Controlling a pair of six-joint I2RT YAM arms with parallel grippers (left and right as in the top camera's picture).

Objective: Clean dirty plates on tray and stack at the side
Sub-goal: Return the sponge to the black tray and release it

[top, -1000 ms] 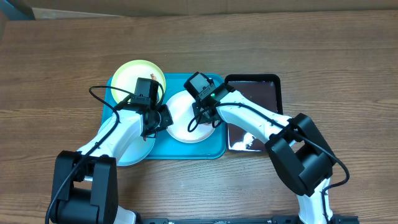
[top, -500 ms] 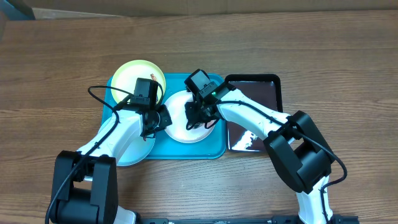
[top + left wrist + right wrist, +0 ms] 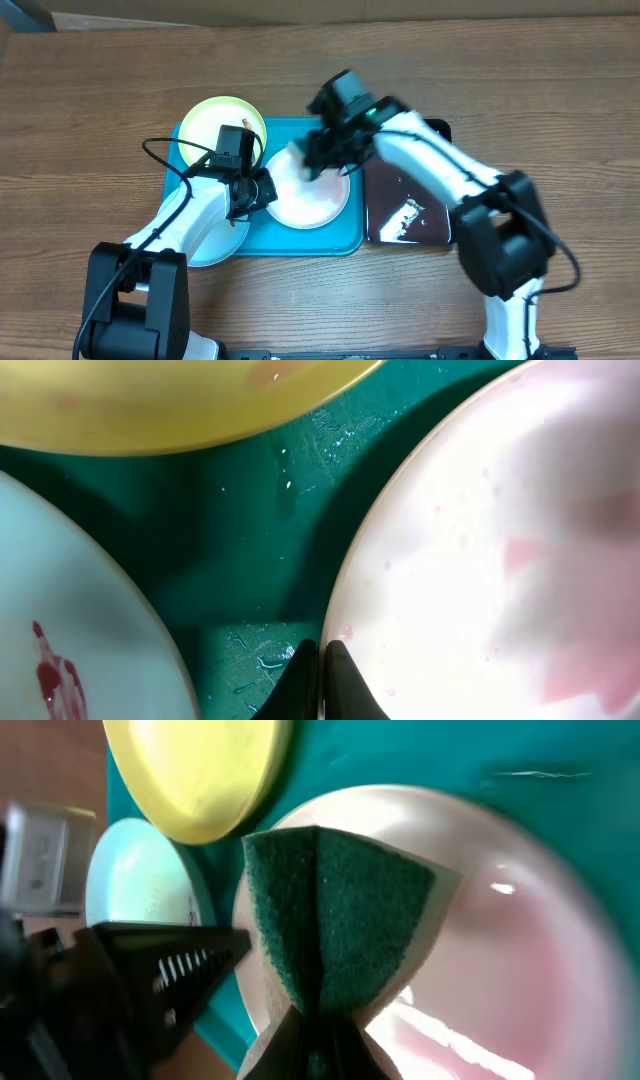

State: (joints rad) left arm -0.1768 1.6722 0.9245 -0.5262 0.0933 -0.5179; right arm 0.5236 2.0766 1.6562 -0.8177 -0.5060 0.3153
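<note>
The white plate (image 3: 312, 200) lies in the middle of the turquoise tray (image 3: 300, 240), with pinkish smears. My left gripper (image 3: 258, 190) is shut on its left rim; in the left wrist view the gripper (image 3: 320, 670) pinches the edge of the white plate (image 3: 480, 560). My right gripper (image 3: 312, 160) is shut on a green sponge (image 3: 335, 920) and holds it over the white plate (image 3: 490, 950), near its far left part. The yellow-green plate (image 3: 222, 120) sits at the tray's far left corner. The pale blue plate (image 3: 212, 242), with a red smear (image 3: 48, 675), lies at the near left, partly under my left arm.
A glossy black tray (image 3: 410, 205) lies right of the turquoise tray, touching it, under my right arm. Bare wooden table surrounds both trays. The left gripper's body (image 3: 150, 970) shows close to the sponge in the right wrist view.
My right arm has swung away toward the plate's far edge with the sponge and is blurred with motion. The left gripper and the plates have not moved.
</note>
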